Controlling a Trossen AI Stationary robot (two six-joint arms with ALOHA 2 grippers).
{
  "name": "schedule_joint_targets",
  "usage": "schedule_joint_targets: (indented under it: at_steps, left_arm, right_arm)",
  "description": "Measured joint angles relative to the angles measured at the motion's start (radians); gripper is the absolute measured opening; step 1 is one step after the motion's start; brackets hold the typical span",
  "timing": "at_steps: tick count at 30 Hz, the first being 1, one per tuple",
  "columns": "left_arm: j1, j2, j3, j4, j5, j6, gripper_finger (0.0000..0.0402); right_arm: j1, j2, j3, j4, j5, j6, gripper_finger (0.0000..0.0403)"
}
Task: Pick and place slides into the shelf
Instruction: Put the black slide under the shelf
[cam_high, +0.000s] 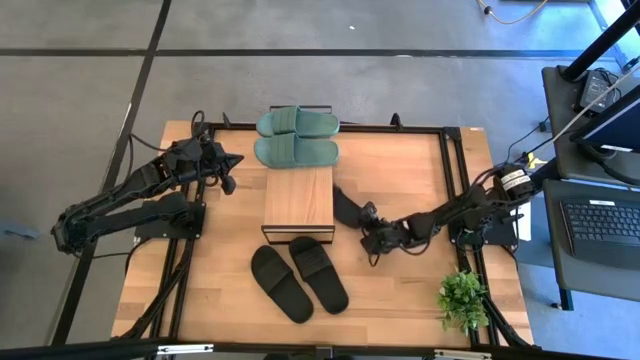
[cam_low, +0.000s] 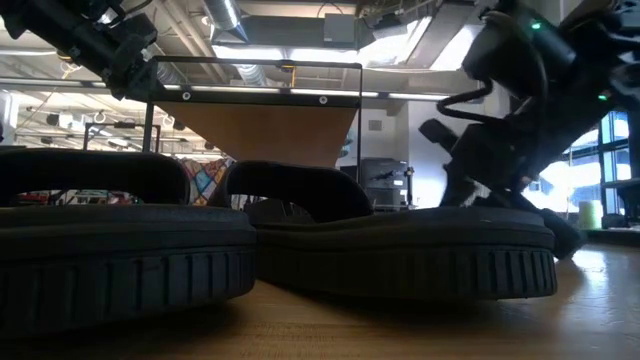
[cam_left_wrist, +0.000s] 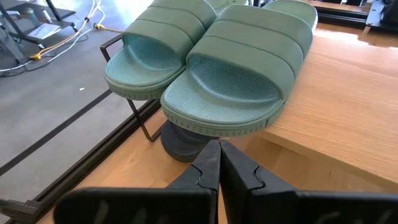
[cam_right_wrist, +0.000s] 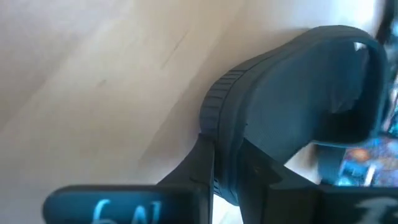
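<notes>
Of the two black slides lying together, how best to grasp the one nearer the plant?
Probably the strap: the slide lies sole down and the strap arches clear, letting one finger slip under. Come from above, at its shelf end.

Two green slides (cam_high: 296, 137), three black slides (cam_high: 299, 280) in plain sight, one shelf (cam_high: 298, 200), one potted plant (cam_high: 462, 296), two arms.

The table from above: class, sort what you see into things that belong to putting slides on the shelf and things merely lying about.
Part of the job:
- two sage green rubber slides on the shelf top
- low wood-topped, black-framed shelf
- two matte black slides on the table
- one black slide gripped by the right gripper
- left gripper, shut, empty

Lying about:
- small green potted plant
</notes>
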Motion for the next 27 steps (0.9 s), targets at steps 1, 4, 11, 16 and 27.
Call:
schedule_joint_targets:
  at_steps: [1, 4, 11, 16, 27]
  left_arm:
    - [0.0, 0.0, 0.0, 0.0, 0.0, 0.0, 0.0]
    - [0.0, 0.0, 0.0, 0.0, 0.0, 0.0, 0.0]
    - [0.0, 0.0, 0.0, 0.0, 0.0, 0.0, 0.0]
    - [0.0, 0.0, 0.0, 0.0, 0.0, 0.0, 0.0]
    - [0.0, 0.0, 0.0, 0.0, 0.0, 0.001, 0.0]
  right_arm:
    - [-0.014, -0.004, -0.002, 0.023, -0.006, -0.045, 0.004]
    - [-0.063, -0.004, -0.003, 0.067, -0.02, -0.172, 0.004]
    - [-0.185, 0.0, -0.007, 0.179, -0.084, -0.419, 0.004]
    - [-0.285, 0.0, -0.007, 0.288, -0.188, -0.562, 0.004]
    - [-0.44, 0.0, -0.006, 0.331, -0.427, -0.675, 0.0041]
